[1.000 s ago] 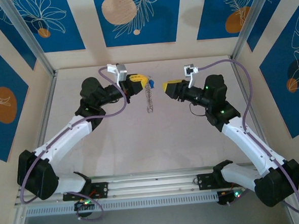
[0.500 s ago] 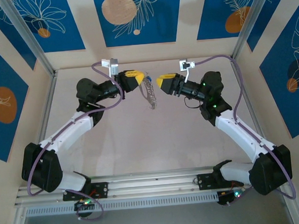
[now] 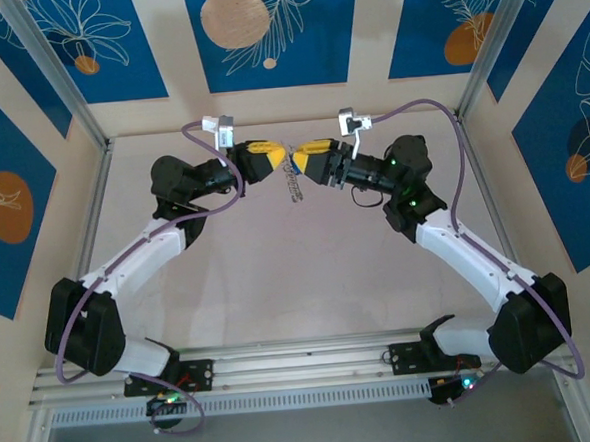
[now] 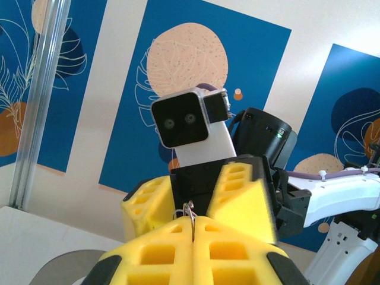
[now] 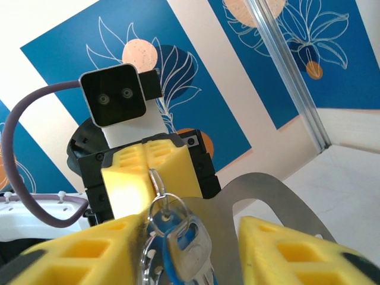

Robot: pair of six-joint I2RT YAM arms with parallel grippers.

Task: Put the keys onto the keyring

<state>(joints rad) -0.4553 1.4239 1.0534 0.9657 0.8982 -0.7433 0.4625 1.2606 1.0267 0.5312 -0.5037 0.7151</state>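
My left gripper (image 3: 271,160) is shut on a thin silvery wire ring (image 4: 189,211) and holds the whole bunch in the air. From that ring hang the keys (image 5: 191,249), a pale metal key with a blue head, and the keyring (image 5: 261,199), a flat grey tag with a large oval hole. In the top view a chain (image 3: 293,186) dangles under the two grippers. My right gripper (image 5: 193,228) faces the left one tip to tip. Its yellow fingers (image 5: 297,252) stand apart on either side of the key and the tag. The left gripper (image 4: 193,224) shows pads pressed together.
Both arms meet high over the back middle of the pale table (image 3: 298,271). Patterned blue and beige walls (image 3: 263,33) and metal corner posts (image 3: 56,75) enclose the space. The arm bases sit on a rail (image 3: 304,366) at the near edge.
My right gripper has moved left up to the hanging bunch, so its fingers now flank the key and tag. My left gripper has stayed shut and turned slightly toward it.
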